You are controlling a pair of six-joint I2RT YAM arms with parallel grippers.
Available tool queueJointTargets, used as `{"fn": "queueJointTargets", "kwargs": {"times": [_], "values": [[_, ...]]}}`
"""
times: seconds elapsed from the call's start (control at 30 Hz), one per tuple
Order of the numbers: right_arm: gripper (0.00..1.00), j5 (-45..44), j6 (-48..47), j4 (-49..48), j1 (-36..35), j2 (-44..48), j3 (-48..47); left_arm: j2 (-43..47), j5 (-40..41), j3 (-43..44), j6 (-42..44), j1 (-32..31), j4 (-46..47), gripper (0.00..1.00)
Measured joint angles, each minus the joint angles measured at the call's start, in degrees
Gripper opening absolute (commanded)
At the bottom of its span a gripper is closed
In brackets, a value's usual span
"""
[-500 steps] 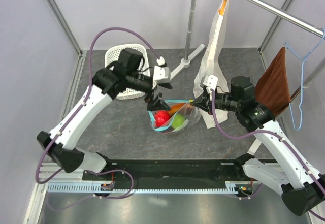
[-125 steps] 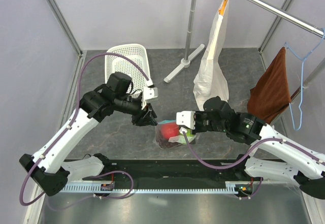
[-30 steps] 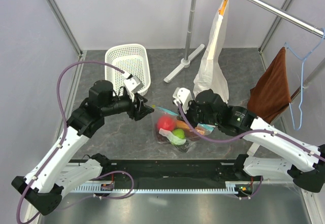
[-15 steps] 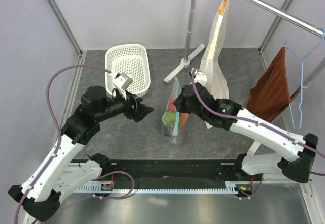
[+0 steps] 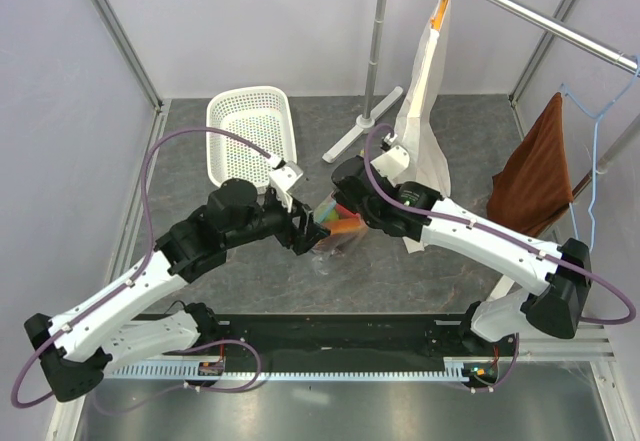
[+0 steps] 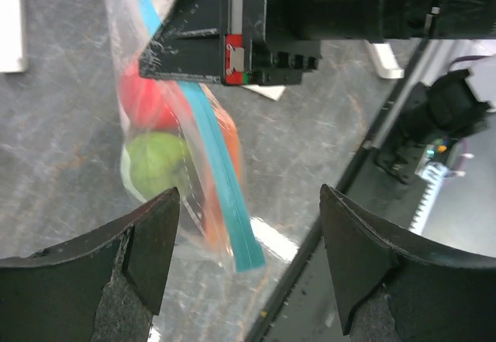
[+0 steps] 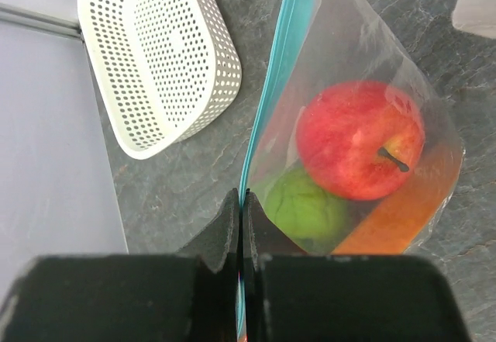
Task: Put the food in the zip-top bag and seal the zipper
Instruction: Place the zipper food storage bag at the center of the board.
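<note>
My right gripper (image 7: 242, 196) is shut on the teal zipper (image 7: 267, 94) of the clear zip-top bag (image 7: 364, 63) and holds it hanging above the table. Inside lie a red apple (image 7: 360, 140), a green round fruit (image 7: 306, 206) and an orange carrot. The grapes and the dark ball are hidden. My left gripper (image 6: 248, 260) is open wide, its jaws on either side of the zipper's lower end (image 6: 236, 226), not touching it. In the top view the bag (image 5: 345, 229) hangs between my left gripper (image 5: 310, 233) and my right gripper (image 5: 335, 204).
A white perforated basket (image 5: 252, 136) stands at the back left. A tall white paper bag (image 5: 420, 111) hangs from a rail beside a stand's pole base (image 5: 362, 121). A brown cloth (image 5: 535, 171) and a blue hanger (image 5: 590, 161) hang at the right.
My right gripper holds the bag by its zipper and has carried it slightly left. My left gripper has moved right and now straddles the zipper's lower end, open.
</note>
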State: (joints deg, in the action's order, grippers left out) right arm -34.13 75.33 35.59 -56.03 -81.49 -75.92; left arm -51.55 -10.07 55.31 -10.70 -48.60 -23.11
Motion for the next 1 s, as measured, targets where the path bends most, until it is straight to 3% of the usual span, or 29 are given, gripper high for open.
{"fn": "queueJointTargets", "kwargs": {"times": [0.37, 0.47, 0.5, 0.53, 0.57, 0.6, 0.73, 0.9, 0.97, 1.0], "values": [[0.00, -0.4, 3.6, 1.3, 0.0, 0.1, -0.2, -7.2, 8.6, 0.0, 7.0, -1.0, 5.4, 0.71], [0.00, -0.3, 3.7, 1.3, 0.0, 0.5, -0.1, -9.6, 9.0, 0.0, 7.7, -1.0, 5.9, 0.56], [0.00, -0.4, 3.7, 1.3, 0.0, 0.7, 0.0, -10.2, 9.1, 0.0, 8.0, -1.0, 5.9, 0.43], [0.00, -0.4, 3.7, 1.3, 0.0, 0.9, 0.2, -10.6, 9.2, 0.0, 8.2, -1.0, 5.9, 0.37], [0.00, -0.5, 3.7, 1.3, 0.0, 1.1, 0.4, -10.7, 9.2, 0.0, 8.3, -1.0, 5.9, 0.18], [0.03, -0.5, 3.5, 1.3, 0.0, 1.4, 0.6, -10.7, 9.1, 0.0, 8.5, -1.0, 5.9, 0.05], [0.40, -0.6, 2.3, 0.8, 0.0, 2.6, 1.5, -10.6, 7.6, 0.0, 8.2, 0.0, 5.6, 0.02], [0.73, -1.4, -8.7, -1.9, 0.5, 7.8, 3.0, -9.9, 3.2, 1.0, 9.6, 3.6, 2.6, 0.02], [0.78, -1.2, -16.7, -4.3, 1.0, 12.2, 5.2, -9.9, 1.0, 2.1, 11.4, 4.2, 1.6, 0.02], [0.89, -0.6, -21.0, -5.4, 1.2, 14.6, 6.2, -10.1, -0.2, 3.0, 12.7, 4.7, 1.0, 0.02]]}}
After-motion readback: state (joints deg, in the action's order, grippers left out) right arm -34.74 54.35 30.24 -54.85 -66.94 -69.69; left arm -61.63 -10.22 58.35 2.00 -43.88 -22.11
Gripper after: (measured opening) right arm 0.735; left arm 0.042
